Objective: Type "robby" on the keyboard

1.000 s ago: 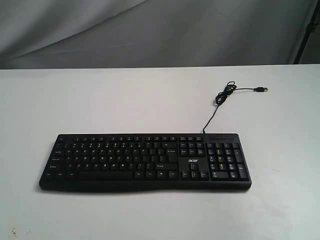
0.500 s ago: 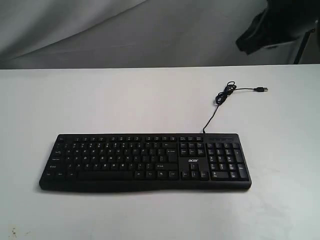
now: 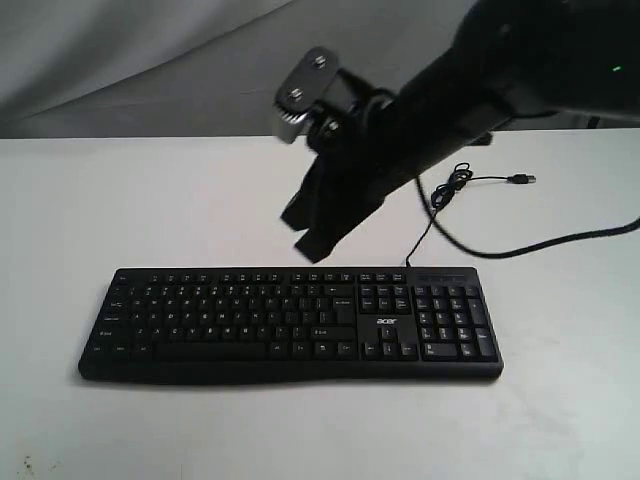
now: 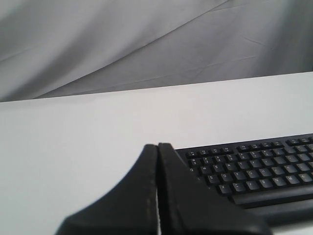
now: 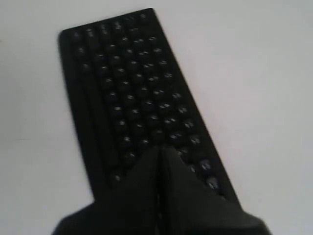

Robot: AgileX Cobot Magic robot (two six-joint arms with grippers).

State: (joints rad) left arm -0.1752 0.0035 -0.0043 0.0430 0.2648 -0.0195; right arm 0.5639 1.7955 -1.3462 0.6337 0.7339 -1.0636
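Observation:
The wide black keyboard point(image 3: 290, 322) lies flat across the middle of the white table, its number pad to the right and a small white logo beside it. Its thin cable point(image 3: 432, 215) runs back to a plug at the rear right. My right gripper point(image 3: 312, 250) hangs in the air above the keyboard's rear edge, near the middle, fingers pressed together and holding nothing. Its wrist view shows the keyboard point(image 5: 132, 98) blurred below the shut tips point(image 5: 159, 149). My left gripper point(image 4: 157, 145) is shut and empty, held in the air in front of the keyboard's point(image 4: 254, 169) left end. It does not show in the exterior view.
The white table point(image 3: 150, 200) spreads on all sides of the keyboard. A grey cloth backdrop point(image 3: 150, 60) hangs behind it. The right arm's own black cable point(image 3: 560, 240) droops over the table at the right.
The right arm has swung in from the upper right; it was out of view a second ago and now reaches over the keyboard's rear edge. The keyboard has not moved.

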